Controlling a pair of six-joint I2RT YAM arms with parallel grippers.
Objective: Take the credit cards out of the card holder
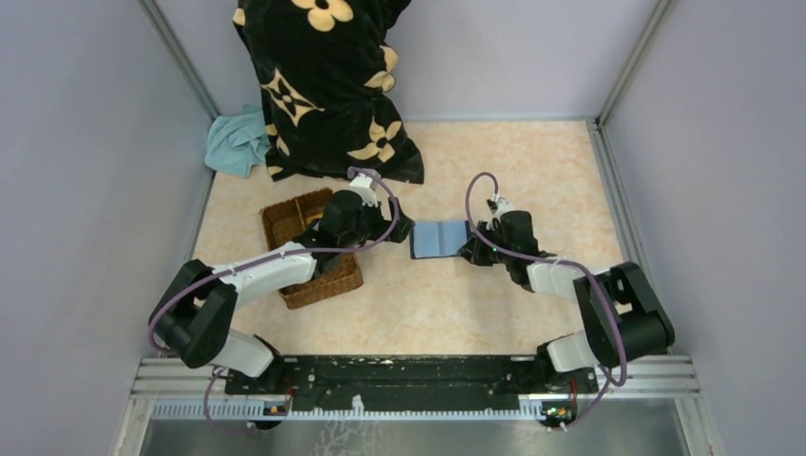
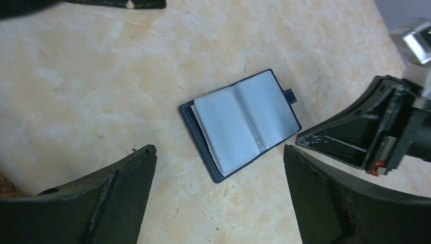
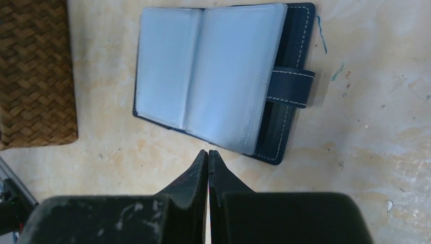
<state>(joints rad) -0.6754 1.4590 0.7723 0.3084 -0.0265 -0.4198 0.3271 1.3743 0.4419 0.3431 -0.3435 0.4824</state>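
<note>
Card holder (image 2: 239,124) lies open and flat on the table (image 1: 532,161), between the two arms, pale sleeves up, strap (image 3: 290,86) hanging off one side; wicker basket (image 3: 35,71) just beside it. We see no credit cards in the facing sleeves; can't tell if any sit in deeper pockets.

Left gripper (image 2: 219,152) is released, fingers spread wide above the holder, holding nothing; right gripper (image 3: 208,152) is clenched on nothing, tips just short of the holder's near edge.

Risks as we judge them:
- the holder looks light, nothing pins it; a nudge from the clenched right tips would slide or spin it
- the wide left fingers coming down could catch a cover and fold it closed
- pinching a sleeve instead of a card lifts the whole holder
- sleeves look slick; a thin card may slip
</note>
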